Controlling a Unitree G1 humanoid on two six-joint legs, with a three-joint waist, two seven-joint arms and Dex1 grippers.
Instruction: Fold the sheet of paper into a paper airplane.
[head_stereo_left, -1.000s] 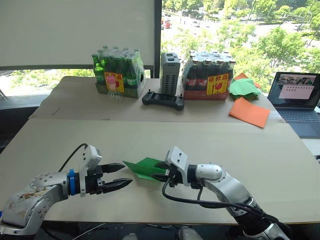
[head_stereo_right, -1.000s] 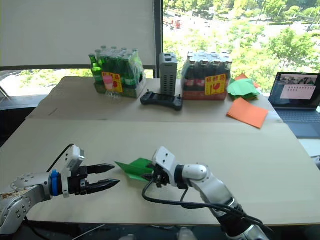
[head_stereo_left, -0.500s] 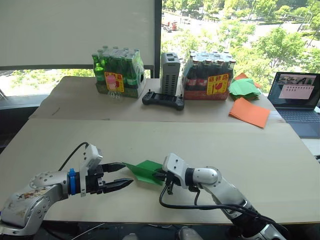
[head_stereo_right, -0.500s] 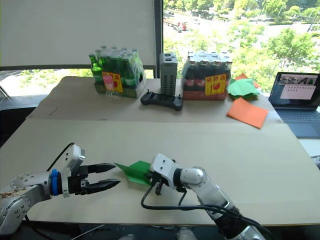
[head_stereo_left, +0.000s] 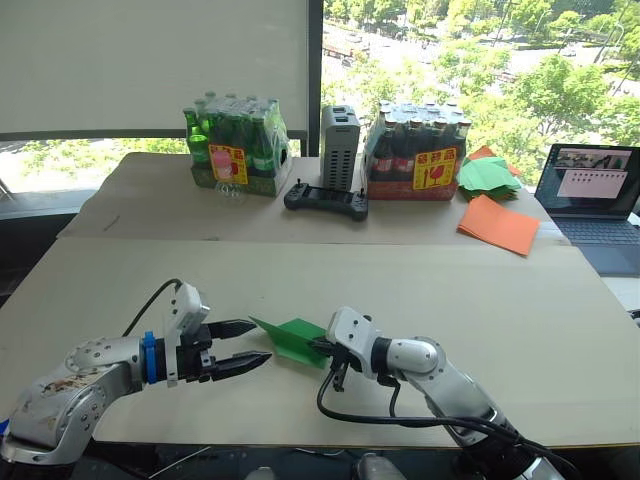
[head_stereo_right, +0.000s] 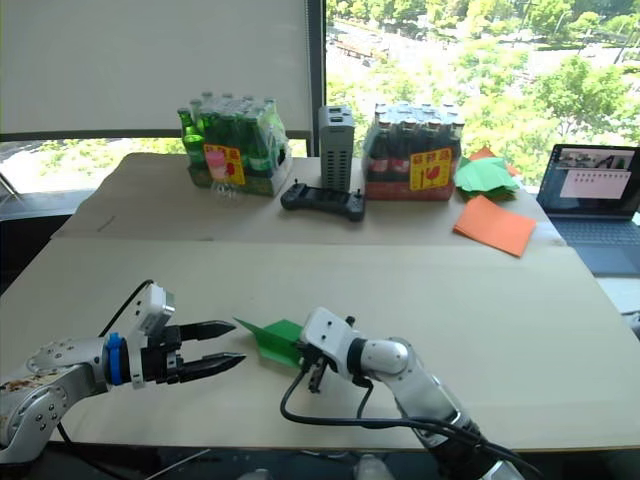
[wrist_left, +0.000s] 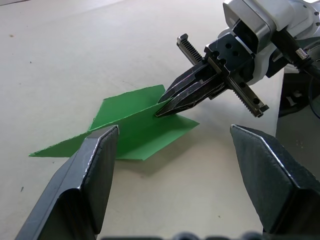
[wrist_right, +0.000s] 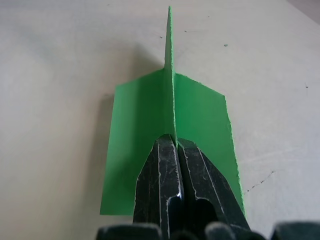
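The sheet of paper is bright green and folded into a pointed paper airplane shape. Flat wings lie on the near table, a thin upright fold runs along the middle, and the nose points to my left. My right gripper is shut on the rear end of that upright fold. My left gripper stands open just left of the nose, both fingers on its near side, not touching the paper.
On the far table stand two shrink-wrapped bottle packs, a grey box and a black controller. A heap of green folded papers, orange sheets and a laptop lie far right.
My left gripper has edged right, closer to the nose of the paper. The right arm has lowered a little, and its gripper has closed on the paper.
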